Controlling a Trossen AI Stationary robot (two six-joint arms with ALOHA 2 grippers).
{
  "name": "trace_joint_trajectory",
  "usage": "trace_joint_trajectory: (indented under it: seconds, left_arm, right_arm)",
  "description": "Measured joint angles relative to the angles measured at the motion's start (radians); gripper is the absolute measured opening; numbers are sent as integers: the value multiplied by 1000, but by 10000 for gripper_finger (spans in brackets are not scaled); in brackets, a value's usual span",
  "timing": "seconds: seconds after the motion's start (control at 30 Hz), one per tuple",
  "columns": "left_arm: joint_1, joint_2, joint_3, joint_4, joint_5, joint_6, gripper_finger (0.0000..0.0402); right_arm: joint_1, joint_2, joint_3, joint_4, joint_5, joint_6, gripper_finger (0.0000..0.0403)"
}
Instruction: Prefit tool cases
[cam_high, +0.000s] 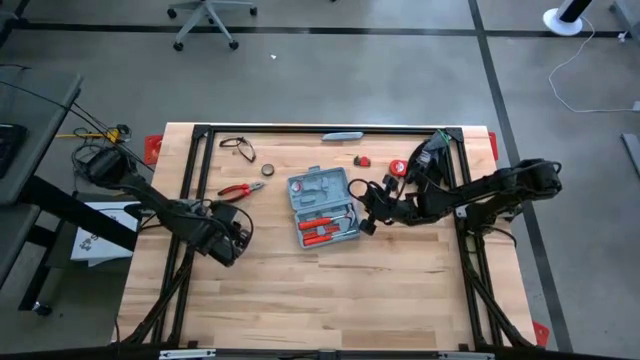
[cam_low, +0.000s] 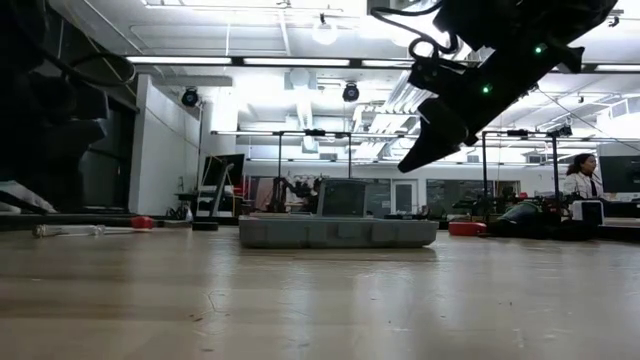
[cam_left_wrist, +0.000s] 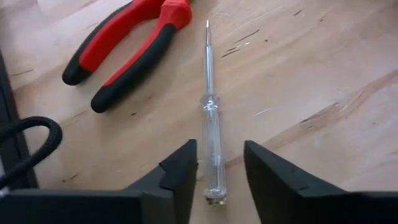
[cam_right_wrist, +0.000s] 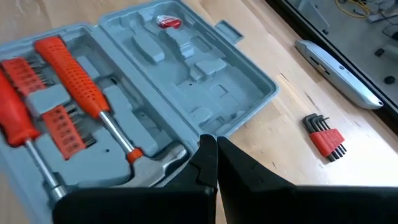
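Observation:
The blue-grey tool case (cam_high: 322, 208) lies open on the table, its two halves flat. One half holds a red-handled screwdriver (cam_right_wrist: 84, 93), red bits and a hammer; the other moulded half (cam_right_wrist: 186, 68) is bare apart from a small red label. My right gripper (cam_right_wrist: 216, 163) is shut and hovers above the case's right edge, raised clear of it in the low view (cam_low: 425, 150). My left gripper (cam_left_wrist: 221, 177) is open, low at the table's left (cam_high: 235, 235). Its fingers stand on either side of the handle of a clear screwdriver (cam_left_wrist: 210, 134) that lies flat on the wood. My left gripper's fingers (cam_left_wrist: 180, 174) flank the clear screwdriver's handle near its butt end (cam_left_wrist: 211, 186), lying along it. Whether either finger touches the handle I cannot tell. The screwdriver rests flat on the table.
Red-and-black pliers (cam_left_wrist: 124, 46) lie just beyond the screwdriver's tip, left of the case (cam_high: 240, 189). Near the far edge are glasses (cam_high: 238, 146), a slim grey bar (cam_high: 343, 136), red hex keys (cam_right_wrist: 324, 134) and a red tape measure (cam_high: 398, 168). The near half of the table is bare wood (cam_high: 320, 300).

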Motion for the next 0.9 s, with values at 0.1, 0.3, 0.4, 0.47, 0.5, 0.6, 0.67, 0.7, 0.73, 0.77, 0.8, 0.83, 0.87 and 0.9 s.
trace_joint_trajectory:
  seconds: [0.1,0.3,0.4,0.47,0.5,0.6,0.67,0.7,0.73,0.77,0.8,0.83,0.87,0.9]
  left_arm:
    - [19,0,0,7,0,-3,161]
    - [78,-1,-5,14,18,10,195]
    - [126,-1,-30,19,71,12,197]
    - [151,-1,-53,34,87,19,197]
    - [163,-1,-65,53,92,29,198]
    - [197,-1,-95,119,99,58,198]
    - [215,-5,-117,174,90,95,198]
    - [221,-5,-124,197,83,111,198]
    - [226,-4,-128,213,78,123,198]
    - [232,-4,-129,222,78,129,198]
    - [235,-4,-129,225,79,134,198]
    - [237,-4,-129,227,79,141,198]
    - [242,-4,-129,228,82,153,198]
    - [248,-4,-130,232,88,161,198]
  right_arm:
    - [-11,0,0,0,-6,-8,0]
    - [-27,0,0,0,-8,-15,0]
    - [-28,0,0,0,-8,-16,0]
    - [-28,0,0,0,-9,-23,0]
    - [-28,0,0,0,-10,-23,0]
    - [-28,0,0,0,-11,-23,0]
    - [-28,0,0,0,-11,-23,0]
    - [-28,0,0,0,-12,-23,0]
    - [-28,0,0,0,-12,-23,0]
    - [-28,0,0,0,-12,-23,0]
    - [-28,0,0,0,-12,-23,0]
    - [-28,0,0,0,-12,-23,0]
    - [-28,0,0,0,-12,-23,0]
    - [-28,0,0,0,-13,-23,0]
